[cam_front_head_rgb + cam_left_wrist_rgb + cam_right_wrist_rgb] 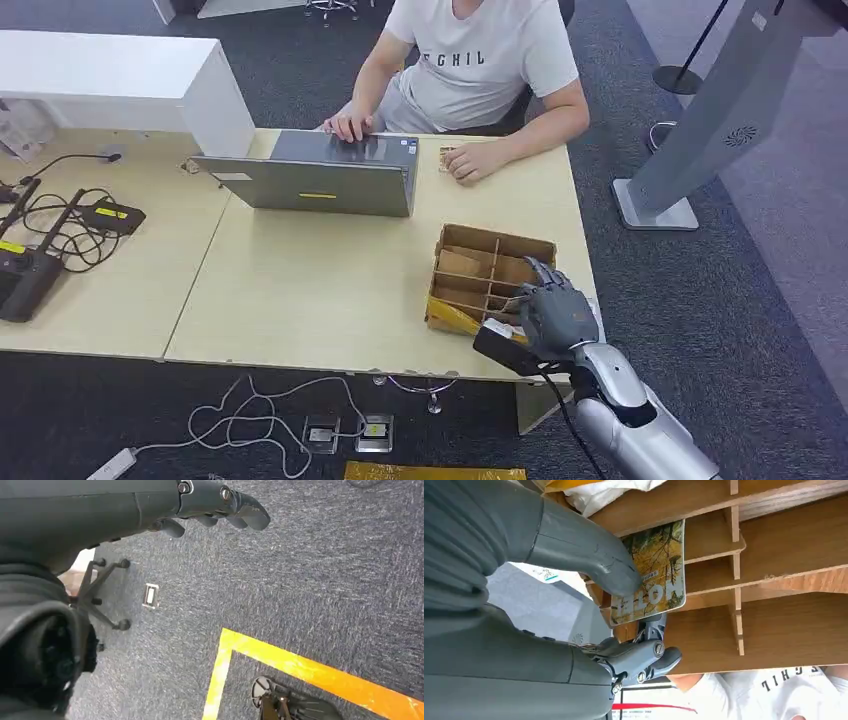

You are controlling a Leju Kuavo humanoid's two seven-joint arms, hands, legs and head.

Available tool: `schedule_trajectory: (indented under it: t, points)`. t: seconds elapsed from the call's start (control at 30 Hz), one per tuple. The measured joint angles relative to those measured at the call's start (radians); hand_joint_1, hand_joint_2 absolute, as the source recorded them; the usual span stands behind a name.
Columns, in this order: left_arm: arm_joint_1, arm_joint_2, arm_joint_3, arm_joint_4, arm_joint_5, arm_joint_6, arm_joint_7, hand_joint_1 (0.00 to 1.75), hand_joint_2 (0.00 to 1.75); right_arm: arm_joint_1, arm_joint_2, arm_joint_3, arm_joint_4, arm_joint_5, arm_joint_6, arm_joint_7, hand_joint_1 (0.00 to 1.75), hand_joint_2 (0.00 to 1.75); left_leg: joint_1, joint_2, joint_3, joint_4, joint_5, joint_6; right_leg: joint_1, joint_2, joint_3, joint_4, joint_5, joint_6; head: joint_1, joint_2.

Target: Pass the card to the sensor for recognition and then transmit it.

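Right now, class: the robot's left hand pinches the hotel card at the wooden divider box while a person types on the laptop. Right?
Wrong hand. The right wrist view shows the right hand pinching the hotel card at the wooden divider box; the person does type on the laptop.

Grey laptop [325, 180] before a seated person [470, 70] — tangled black cables [65, 225] at the table's [300, 290] far-left side

Head view looks down on the worktop [300, 290]; right wrist view sits close against the shared divided box [490, 275], perhaps inverted; left wrist view faces floor [310, 580].

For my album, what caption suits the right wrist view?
Right hand pinching a card at the wooden box.
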Motion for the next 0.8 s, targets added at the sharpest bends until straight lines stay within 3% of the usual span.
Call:
schedule_trajectory:
  t: [0.17, 0.4, 0.57, 0.8]
  points:
    - [0.0, 0.0, 0.0, 0.0, 0.0, 0.0, 0.0, 0.0, 0.0, 0.0, 0.0, 0.0, 0.0, 0.013, -0.013, -0.01, 1.75, 1.75, 0.0, 0.0, 0.0, 0.0, 0.0, 0.0, 0.0, 0.0, 0.0, 0.0, 0.0, 0.0, 0.0, 0.0]
    - [0.0, 0.0, 0.0, 0.0, -0.003, 0.0, -0.002, 0.0, 0.0, -0.029, 0.0, -0.025, -0.005, 0.084, -0.111, -0.056, 1.75, 1.75, 0.0, 0.0, 0.0, 0.0, 0.0, 0.0, 0.0, 0.0, 0.0, 0.0, 0.0, 0.0, 0.0, 0.0]
    - [-0.001, 0.0, 0.0, 0.0, -0.008, -0.001, -0.009, 0.0, 0.0, -0.14, -0.002, -0.089, -0.029, 0.107, -0.109, -0.105, 1.75, 1.75, 0.0, 0.002, 0.001, 0.0, 0.0, 0.0, 0.0, 0.001, 0.0, 0.0, 0.001, 0.0, 0.001, 0.0]
    - [-0.001, 0.0, 0.0, 0.0, -0.008, -0.001, -0.01, 0.0, 0.0, -0.15, -0.001, -0.12, -0.044, 0.115, -0.12, -0.115, 1.75, 1.75, 0.0, 0.002, 0.0, 0.0, 0.0, 0.0, 0.0, 0.001, 0.0, 0.0, 0.001, 0.0, 0.0, 0.0]
